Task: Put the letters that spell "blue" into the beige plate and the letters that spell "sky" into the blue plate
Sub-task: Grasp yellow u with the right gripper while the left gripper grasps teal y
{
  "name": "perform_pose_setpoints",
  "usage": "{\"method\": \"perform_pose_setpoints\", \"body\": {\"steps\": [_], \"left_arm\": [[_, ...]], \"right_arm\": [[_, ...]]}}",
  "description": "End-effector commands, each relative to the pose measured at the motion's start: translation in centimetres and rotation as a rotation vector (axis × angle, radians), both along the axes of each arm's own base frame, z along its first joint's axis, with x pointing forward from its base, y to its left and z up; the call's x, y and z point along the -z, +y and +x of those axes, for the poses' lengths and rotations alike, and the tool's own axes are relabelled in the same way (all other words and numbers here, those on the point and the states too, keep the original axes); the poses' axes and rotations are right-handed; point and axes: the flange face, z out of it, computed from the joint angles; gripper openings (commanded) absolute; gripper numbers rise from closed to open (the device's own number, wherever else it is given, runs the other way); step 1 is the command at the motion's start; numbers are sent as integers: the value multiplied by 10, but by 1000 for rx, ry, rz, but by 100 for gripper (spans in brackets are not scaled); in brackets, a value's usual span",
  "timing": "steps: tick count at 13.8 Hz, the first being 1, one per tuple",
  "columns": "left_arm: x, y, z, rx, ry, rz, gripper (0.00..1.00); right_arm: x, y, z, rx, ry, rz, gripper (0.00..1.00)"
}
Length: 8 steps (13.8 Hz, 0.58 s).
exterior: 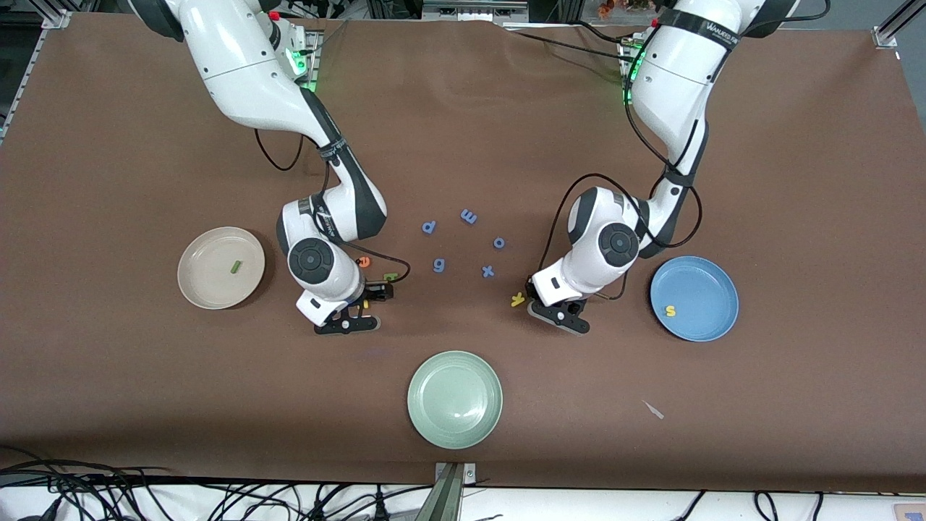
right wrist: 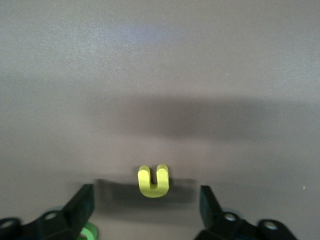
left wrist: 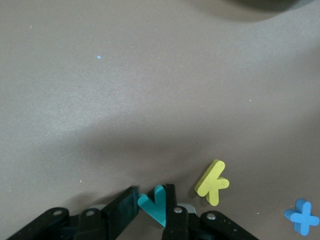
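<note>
My left gripper [left wrist: 152,202] pinches the teal "y" [left wrist: 155,205] beside the yellow "k" [left wrist: 212,182] on the table [exterior: 108,181]. My right gripper [right wrist: 147,202] straddles the yellow "u" [right wrist: 153,181], fingers spread wide.

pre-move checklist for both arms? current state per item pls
1. Left gripper shut on the teal y: ok.
2. Right gripper open, straddling the yellow u on the table: ok, not yet closed.
3. Blue plate holds only the yellow s, room for the y: ok.
4. Beige plate holds the thin green l, room for the u: ok.
5. Yellow k lies beside the left gripper; whether it gets dragged on lift: cannot tell.
6. Orange e waits by the right arm: ok.
</note>
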Motion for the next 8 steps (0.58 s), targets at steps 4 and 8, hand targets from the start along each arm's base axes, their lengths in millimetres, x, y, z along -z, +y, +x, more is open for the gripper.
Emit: {"method": "perform_pose_setpoints", "body": {"steps": [4,8], "left_arm": [[0,5,6,20,-16,22,15],[-64,66,23,-50,27,4,16]], "right_arm": [[4,2,9,-10,-12,23,44],[3,2,12,-15,-25,27,1]]}}
